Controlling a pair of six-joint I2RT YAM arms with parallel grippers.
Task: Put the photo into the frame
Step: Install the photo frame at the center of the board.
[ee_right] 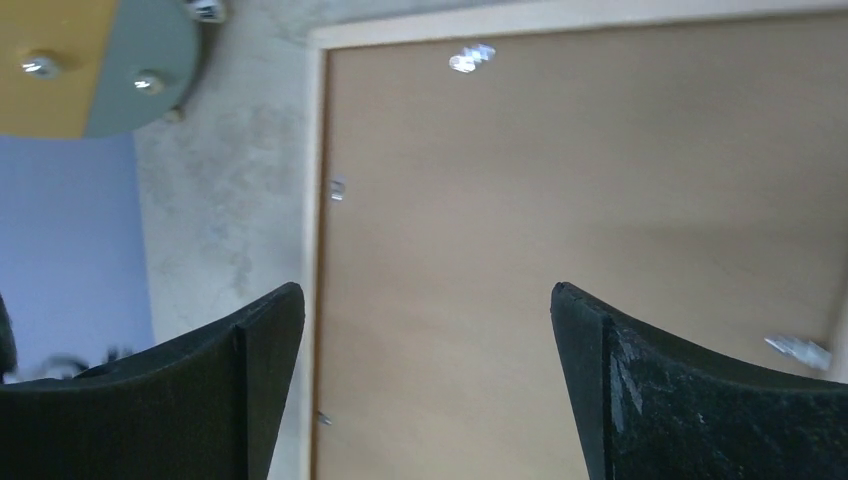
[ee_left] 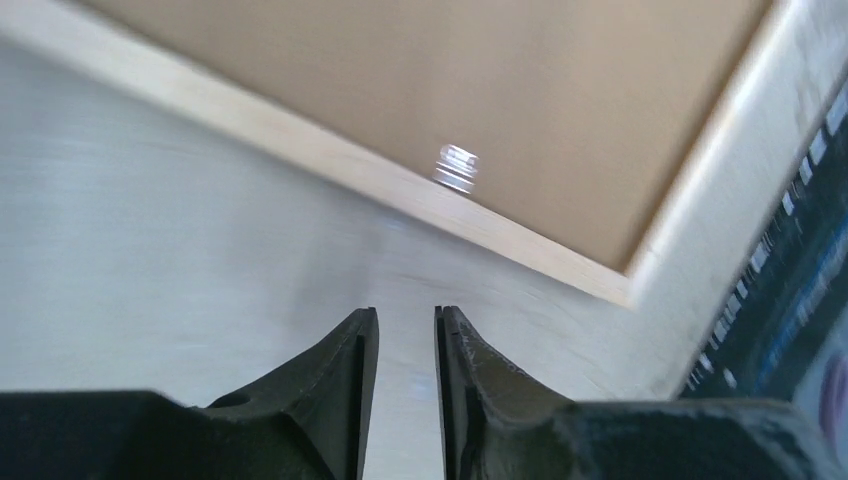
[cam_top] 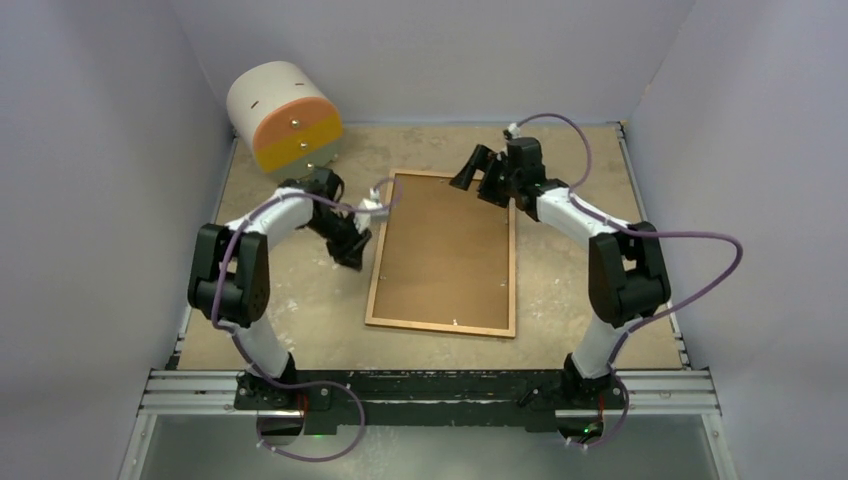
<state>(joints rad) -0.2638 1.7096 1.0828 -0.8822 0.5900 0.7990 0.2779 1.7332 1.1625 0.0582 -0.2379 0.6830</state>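
**Top view:** A thin orange-brown wooden picture frame [cam_top: 440,326] is laid flat mid-counter, back up, and is filled by a plain brown backing board [cam_top: 445,250]. The photo is not seen anywhere, and whether it is already under the board cannot be told. The left gripper [cam_top: 351,258] is held just beside the frame's left rail. The right gripper [cam_top: 478,178] is held over the far right corner. A white cylinder with an orange-and-yellow end face [cam_top: 285,115] is stood at the far left of the speckled beige counter [cam_top: 300,300], well apart from the frame. A purple cable [cam_top: 385,192] from the left arm is looped in the air above the frame's far left corner.

**Left wrist:** The picture is blurred. The jaws are parted by a narrow slit and nothing is gripped; bare counter is seen through the gap. The rail and a small metal clip [ee_left: 457,167] are seen ahead.

**Right wrist:** The jaws are spread wide and empty above the board. More clips are seen along the rim: one at the top, two on the left and one on the right.

**Risks:**
- The frame could be shoved sideways by the left gripper, given how close it is to the rail.
- The looped cable could be snagged on the corner.
- A clip could be bent if the board is pressed carelessly.
- If the photo is not under the board, the frame would be closed empty.
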